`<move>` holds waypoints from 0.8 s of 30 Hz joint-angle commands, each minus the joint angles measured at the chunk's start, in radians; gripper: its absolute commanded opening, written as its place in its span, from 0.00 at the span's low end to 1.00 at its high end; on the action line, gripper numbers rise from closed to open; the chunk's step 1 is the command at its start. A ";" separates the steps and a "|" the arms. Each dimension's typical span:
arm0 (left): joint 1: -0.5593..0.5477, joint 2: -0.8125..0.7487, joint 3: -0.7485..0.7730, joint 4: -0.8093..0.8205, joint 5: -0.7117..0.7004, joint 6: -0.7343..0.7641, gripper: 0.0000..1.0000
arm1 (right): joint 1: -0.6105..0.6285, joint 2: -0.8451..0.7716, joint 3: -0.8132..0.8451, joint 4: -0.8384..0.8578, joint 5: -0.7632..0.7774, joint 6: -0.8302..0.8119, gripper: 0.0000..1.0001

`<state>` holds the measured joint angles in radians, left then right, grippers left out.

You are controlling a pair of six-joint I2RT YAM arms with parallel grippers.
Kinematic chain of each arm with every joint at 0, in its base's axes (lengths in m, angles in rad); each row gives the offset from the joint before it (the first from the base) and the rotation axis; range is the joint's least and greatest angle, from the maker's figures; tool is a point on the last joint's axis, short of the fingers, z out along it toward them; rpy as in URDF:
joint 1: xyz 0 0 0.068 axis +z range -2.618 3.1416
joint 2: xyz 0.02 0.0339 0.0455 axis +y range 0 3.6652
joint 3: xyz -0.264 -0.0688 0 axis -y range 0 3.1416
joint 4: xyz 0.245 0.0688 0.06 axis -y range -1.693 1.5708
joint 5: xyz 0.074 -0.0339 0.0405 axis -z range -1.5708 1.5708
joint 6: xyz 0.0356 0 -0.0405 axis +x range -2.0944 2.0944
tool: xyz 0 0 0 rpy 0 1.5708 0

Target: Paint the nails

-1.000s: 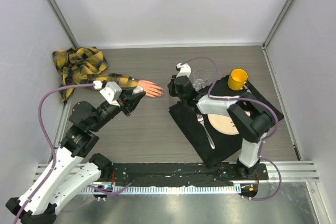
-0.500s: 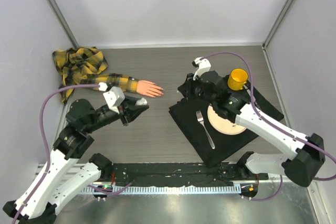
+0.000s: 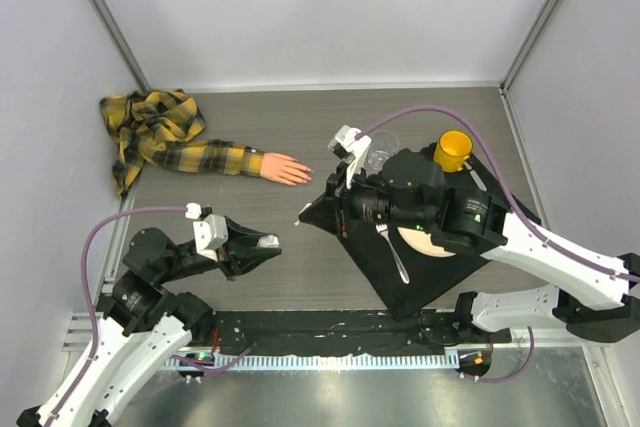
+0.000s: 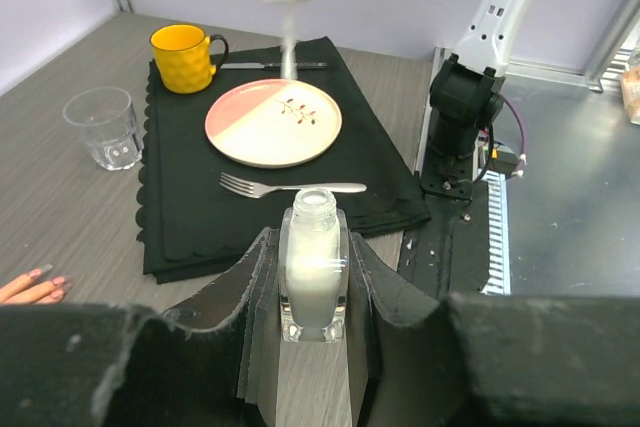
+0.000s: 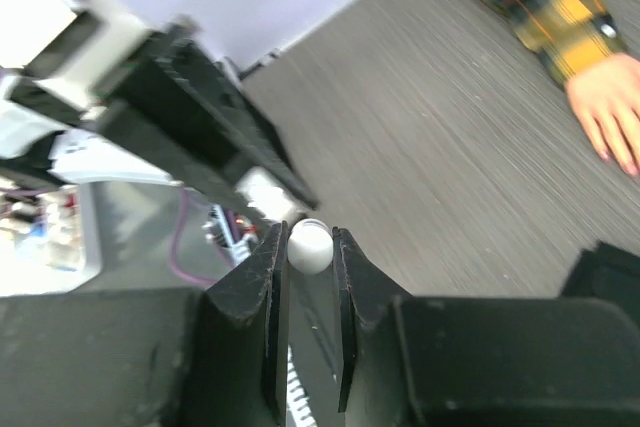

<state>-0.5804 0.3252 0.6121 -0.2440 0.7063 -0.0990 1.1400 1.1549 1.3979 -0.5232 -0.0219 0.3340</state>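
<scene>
In the far left corner of the bench a yellow-and-black plaid sleeve lies bunched, one arm of it stretched out toward the middle. A peach-pink fake hand sticks out of its cuff, flat on the wood with fingers pointing at the right edge. The nails are at those fingertips, left of the bench's middle and nearer the far edge; they show as small pinkish tips low at the left in the left wrist view. Nothing touches them. Nearer the front edge, apart from the hand, the left tool pinches a small clear bottle of milky liquid. The bottle stands upright between the two fingers, its neck uncapped. Just right of it and a little farther back, the right tool reaches in from the right side, aimed at the left arm. Its fingers are pressed on a small white round cap, and in the left wrist view a thin pale brush stem hangs below it, blurred. It hovers between the bottle and the fake hand, touching neither. To the right a black mat lies at an angle. On it a fork lies beside a pink-and-cream plate, largely hidden under the right arm from above. A clear glass stands just off the mat's far edge, and a yellow mug sits on the mat's far corner.
</scene>
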 commanded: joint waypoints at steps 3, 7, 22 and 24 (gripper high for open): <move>0.001 0.000 0.011 0.083 0.033 -0.016 0.00 | 0.063 0.051 0.115 -0.047 -0.038 -0.001 0.00; 0.001 -0.006 0.009 0.075 0.022 -0.008 0.00 | 0.082 0.098 0.162 -0.070 -0.041 -0.006 0.00; 0.001 -0.017 0.008 0.043 -0.039 0.005 0.00 | 0.118 0.129 0.214 -0.069 0.000 -0.007 0.00; 0.001 -0.020 0.008 0.041 -0.042 0.005 0.00 | 0.119 0.135 0.220 -0.064 0.000 -0.009 0.00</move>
<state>-0.5804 0.3046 0.6113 -0.2249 0.6823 -0.0978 1.2491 1.3022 1.5719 -0.6205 -0.0357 0.3344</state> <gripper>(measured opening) 0.295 0.214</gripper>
